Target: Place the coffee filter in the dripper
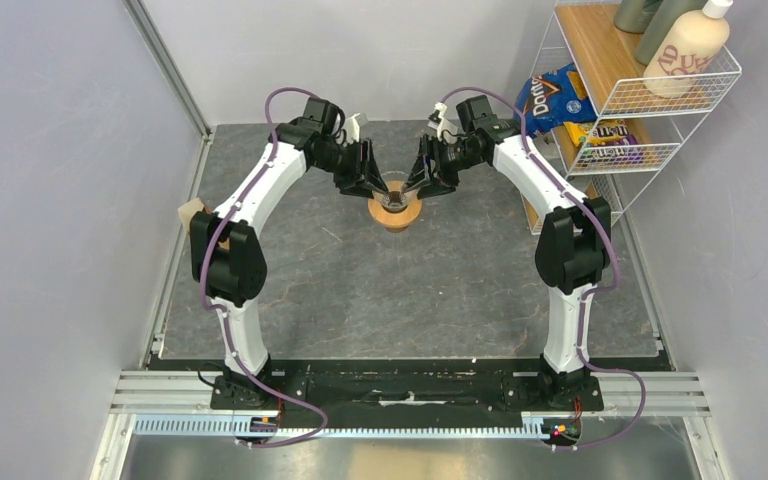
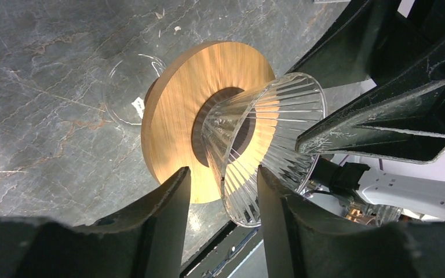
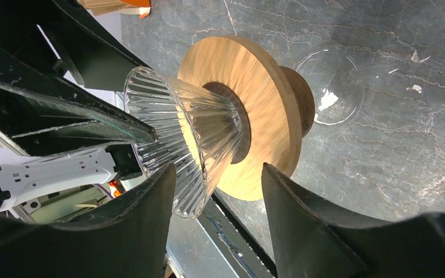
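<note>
Top external view: the table fills the frame, with the left arm and right arm arched in over it toward one spot at the far middle, and a wire rack of snacks and bottles at the right. The dripper stands upright there on the table, between the two wrists. The left gripper has its fingers apart, straddling the lower rim of the glass cone and clamping nothing. The right gripper is likewise spread, with the cone's rim and the edge of the wooden ring in the gap; whether any finger touches the glass I cannot tell. As I judge it, the task is not done: the cone looks bare in both wrist views, neither gripper carries paper, and the filter has yet to be fetched and seated. The tan tint among the ribs is probably wood seen through the glass, though a thin paper there cannot be ruled out. The filter itself does not show plainly; a tan shape half hidden behind the left arm, cut off at the top edge of the right wrist view, may be it. A faint clear disc beside the ring is hard to make out
</note>
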Robot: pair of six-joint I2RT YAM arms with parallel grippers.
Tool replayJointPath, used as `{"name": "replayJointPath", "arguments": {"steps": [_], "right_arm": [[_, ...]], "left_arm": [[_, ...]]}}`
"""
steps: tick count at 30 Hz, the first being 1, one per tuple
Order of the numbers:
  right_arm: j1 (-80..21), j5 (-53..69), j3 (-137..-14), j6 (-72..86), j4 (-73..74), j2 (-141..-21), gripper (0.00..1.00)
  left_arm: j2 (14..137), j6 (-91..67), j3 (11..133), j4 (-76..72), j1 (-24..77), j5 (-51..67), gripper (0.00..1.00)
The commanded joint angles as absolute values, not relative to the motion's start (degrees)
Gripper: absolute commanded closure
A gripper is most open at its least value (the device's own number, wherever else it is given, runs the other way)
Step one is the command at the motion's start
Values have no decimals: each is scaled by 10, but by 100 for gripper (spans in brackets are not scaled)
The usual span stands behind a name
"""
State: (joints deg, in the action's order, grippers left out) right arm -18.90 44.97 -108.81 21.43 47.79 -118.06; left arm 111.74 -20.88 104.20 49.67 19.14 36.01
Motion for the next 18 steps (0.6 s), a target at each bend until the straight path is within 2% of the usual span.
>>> {"name": "replayJointPath", "arguments": {"steps": [1, 4, 5, 6, 7, 8, 9, 18], "right_arm": [[-190, 454, -1116, 213, 464, -1165, 34], [-190, 457, -1119, 210, 465, -1153, 26], [-189, 457, -1118, 207, 466, -1148, 22], [-189, 457, -1117, 202, 467, -1141, 16], [-189, 457, -1115, 198, 470, -1135, 10], [-188, 457, -1113, 191, 472, -1127, 5], [-187, 456, -1108, 187, 473, -1118, 3], [-168, 459, -1052, 162, 475, -1052, 3]], "left_arm": [[1100, -190, 1075, 498, 190, 349, 44], [1095, -186, 1086, 513, 188, 339, 32], [1091, -183, 1088, 516, 185, 337, 25], [1088, -182, 1089, 521, 181, 334, 24], [1081, -179, 1089, 524, 177, 331, 14], [1074, -178, 1089, 527, 171, 327, 12], [1068, -174, 1088, 530, 164, 325, 10], [991, -121, 1082, 558, 112, 274, 7]]}}
